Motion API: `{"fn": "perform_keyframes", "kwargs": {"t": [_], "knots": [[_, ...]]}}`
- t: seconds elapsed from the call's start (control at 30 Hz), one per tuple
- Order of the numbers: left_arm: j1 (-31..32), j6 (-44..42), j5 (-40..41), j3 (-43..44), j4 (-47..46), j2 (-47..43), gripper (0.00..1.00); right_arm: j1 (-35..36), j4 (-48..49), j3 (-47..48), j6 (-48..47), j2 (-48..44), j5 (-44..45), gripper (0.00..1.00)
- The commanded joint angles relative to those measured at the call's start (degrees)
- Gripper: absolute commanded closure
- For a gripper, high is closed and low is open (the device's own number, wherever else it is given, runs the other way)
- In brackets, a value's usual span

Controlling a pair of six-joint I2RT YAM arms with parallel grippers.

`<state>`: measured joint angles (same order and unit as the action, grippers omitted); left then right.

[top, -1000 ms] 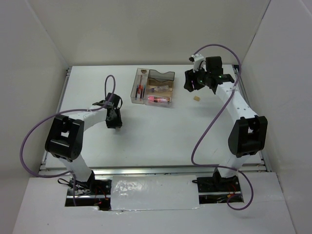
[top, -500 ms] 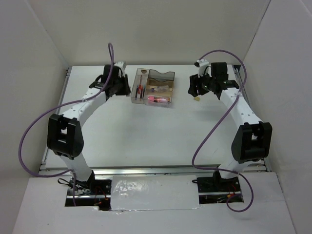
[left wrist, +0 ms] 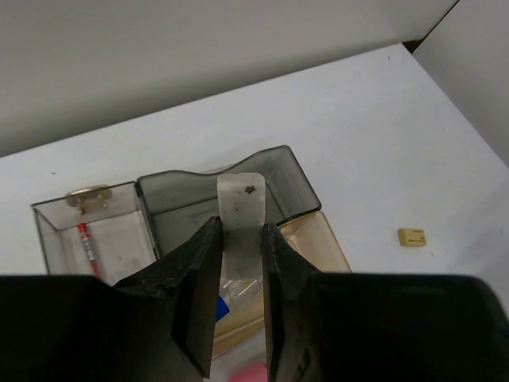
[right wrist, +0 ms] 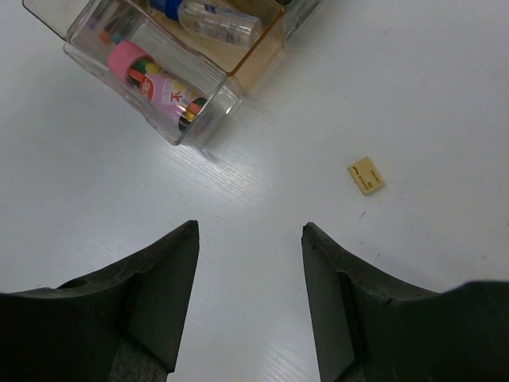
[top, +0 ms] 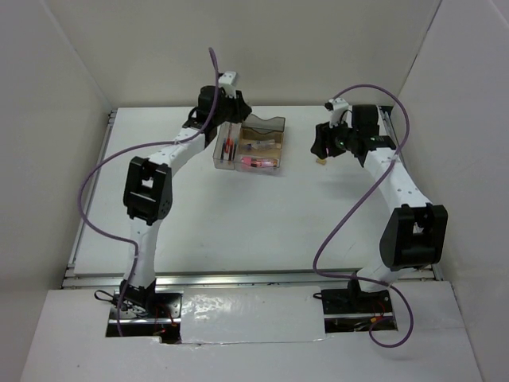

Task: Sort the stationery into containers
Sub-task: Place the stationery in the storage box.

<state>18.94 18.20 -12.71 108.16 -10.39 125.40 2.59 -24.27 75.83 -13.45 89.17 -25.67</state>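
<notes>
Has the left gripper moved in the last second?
Yes. The left gripper, shut on a pale strip, swung from open table up and right to the far end of the organizer tray.

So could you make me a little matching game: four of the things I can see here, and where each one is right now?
Things:
1. pink tube
2. beige block
3. red pen
4. flat white piece

Places:
A. on the bare table, outside the organizer tray
B. pinched in the left gripper
C. in the tray's long narrow compartment
D. in a clear tray compartment beside the tan-bottomed one

Pairs: 1-D, 2-A, 3-C, 4-B.
</notes>
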Motion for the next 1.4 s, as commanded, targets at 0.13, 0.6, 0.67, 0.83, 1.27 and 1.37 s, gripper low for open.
{"fn": "perform_keyframes", "kwargs": {"t": [0.13, 0.6, 0.67, 0.83, 1.27, 1.37], "knots": [[1.98, -3.86, -0.22, 3.11, -14.38, 6.78, 0.96, -1.27, 4.32, 0.28, 2.38, -1.1, -1.84, 0.39], [2.16, -4.92, 8.05, 14.88, -13.25, 18.73, 0.94, -1.71, 7.66, -0.42, 4.58, 1.18, -2.46, 0.41], [2.24, -5.36, 8.49, 15.41, -13.42, 19.78, 0.94, -1.8, 8.1, -0.25, 4.84, 1.36, -2.1, 0.41], [2.07, -6.59, 9.98, 15.94, -12.9, 21.55, 0.92, -2.06, 7.93, 0.37, 4.93, 2.33, -2.1, 0.41], [2.07, -6.59, 11.57, 15.15, -12.9, 21.9, 0.37, -2.15, 7.22, 2.91, 5.37, 5.23, -0.44, 0.39], [1.89, -6.16, 10.52, 15.15, -12.63, 20.59, 0.34, -2.15, 6.17, 4.93, 5.89, 6.98, 1.76, 0.39]]}}
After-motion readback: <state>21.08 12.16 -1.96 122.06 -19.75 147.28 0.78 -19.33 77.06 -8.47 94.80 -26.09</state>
